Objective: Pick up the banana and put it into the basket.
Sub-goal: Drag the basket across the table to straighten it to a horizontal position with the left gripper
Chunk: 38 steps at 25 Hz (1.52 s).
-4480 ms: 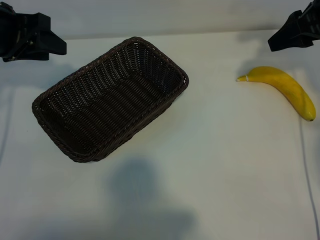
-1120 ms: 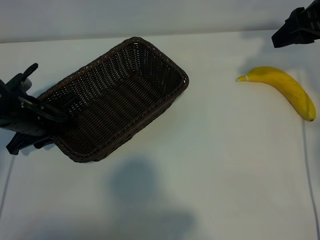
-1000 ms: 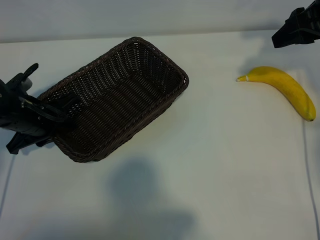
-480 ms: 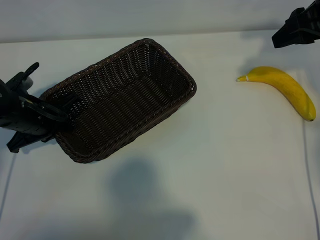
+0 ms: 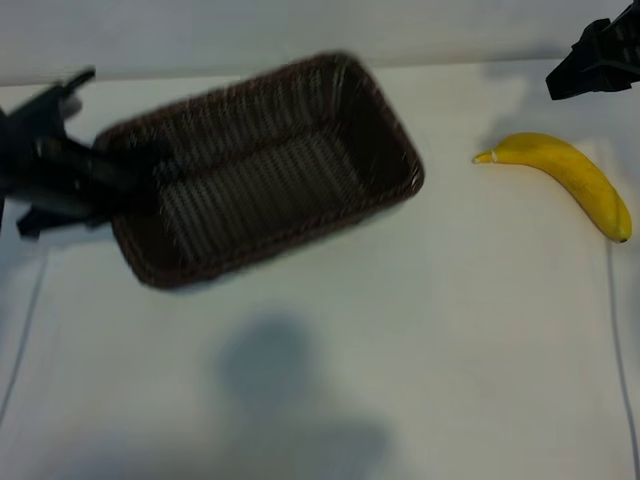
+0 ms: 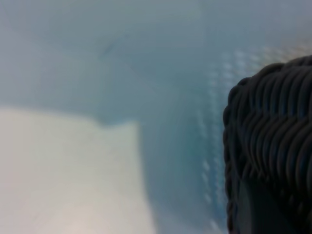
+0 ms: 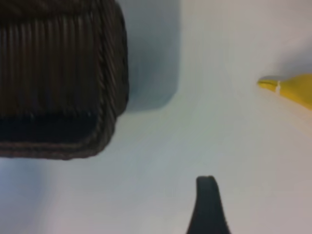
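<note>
1. The banana (image 5: 565,178) lies flat on the table at the right side of the exterior view, pale stem tip toward the centre and the far end near the right edge. In the right wrist view only its stem end (image 7: 290,89) shows.
2. The right gripper (image 5: 595,62) hangs above the far right corner of the table, behind the banana and clear of it. Its jaws stand apart with nothing between them. One dark fingertip (image 7: 208,200) shows in the right wrist view, over bare table.
3. The banana is well apart from the left gripper (image 5: 120,178), which is at the left side of the table at the short end of the basket (image 5: 270,160).
4. The left gripper is clamped on the basket's rim at that end. The left wrist view shows the woven rim (image 6: 273,146) close against the camera.
5. The basket is motion-blurred in the exterior view. Whether it rests on the table or is raised cannot be determined.
6. The table (image 5: 420,340) is a plain white surface. A soft dark shadow falls on it in front of the basket. A thin shadow runs along each side edge.
7. Behind the table is a plain pale wall.
8. The basket interior holds no object. The banana lies outside it, to its right, with bare table between the two.
</note>
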Each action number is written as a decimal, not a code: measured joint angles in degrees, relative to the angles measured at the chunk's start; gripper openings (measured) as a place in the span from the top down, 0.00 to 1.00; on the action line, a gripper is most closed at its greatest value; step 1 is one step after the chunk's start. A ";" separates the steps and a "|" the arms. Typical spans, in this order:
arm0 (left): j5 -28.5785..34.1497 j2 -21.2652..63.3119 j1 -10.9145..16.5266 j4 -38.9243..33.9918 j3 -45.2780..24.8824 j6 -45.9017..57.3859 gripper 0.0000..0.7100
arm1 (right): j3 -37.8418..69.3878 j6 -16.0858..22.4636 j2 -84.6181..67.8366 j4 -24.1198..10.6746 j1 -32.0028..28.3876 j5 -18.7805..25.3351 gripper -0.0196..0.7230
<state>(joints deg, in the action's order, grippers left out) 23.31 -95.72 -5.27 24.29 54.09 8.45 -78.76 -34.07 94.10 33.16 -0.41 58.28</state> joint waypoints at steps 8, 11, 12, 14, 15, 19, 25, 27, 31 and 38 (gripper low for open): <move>6.99 -0.02 0.00 -0.13 12.83 -4.29 0.78 | 0.00 0.00 0.00 -0.07 0.00 0.13 0.27; 8.16 -0.09 0.00 -0.08 14.16 -5.45 0.78 | 0.00 0.00 0.00 -0.07 0.00 0.13 0.27; 8.58 -0.47 0.00 -0.08 14.28 -5.83 0.78 | 0.00 0.00 0.00 -0.07 0.00 0.13 0.27; 10.30 -1.85 0.00 0.48 14.76 -7.67 0.78 | 0.00 0.00 0.00 -0.07 0.00 0.13 0.27; 11.49 -3.03 0.00 1.64 15.18 -9.66 0.78 | 0.00 0.00 0.00 -0.07 0.00 0.13 0.27; 18.04 -8.87 0.00 9.48 19.07 -20.50 0.78 | 0.00 0.00 0.00 -0.07 0.00 0.13 0.27; 23.48 -14.76 0.00 13.17 26.94 -23.96 0.78 | 0.00 0.00 0.00 -0.07 0.00 0.13 0.27; 24.25 -15.59 0.00 11.99 27.97 -23.54 0.78 | 0.00 0.00 0.00 -0.12 0.00 0.13 0.27; 24.98 -16.09 0.00 9.61 28.40 -22.45 0.78 | 0.00 0.00 0.00 -0.25 0.00 0.07 0.27; 25.11 -18.54 0.00 6.97 28.57 -20.87 0.78 | 0.00 0.00 0.00 -0.25 0.00 -0.17 0.27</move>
<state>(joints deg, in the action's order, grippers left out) 48.42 -114.26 -5.27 31.27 82.67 -12.42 -78.76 -34.07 94.10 32.90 -0.41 58.11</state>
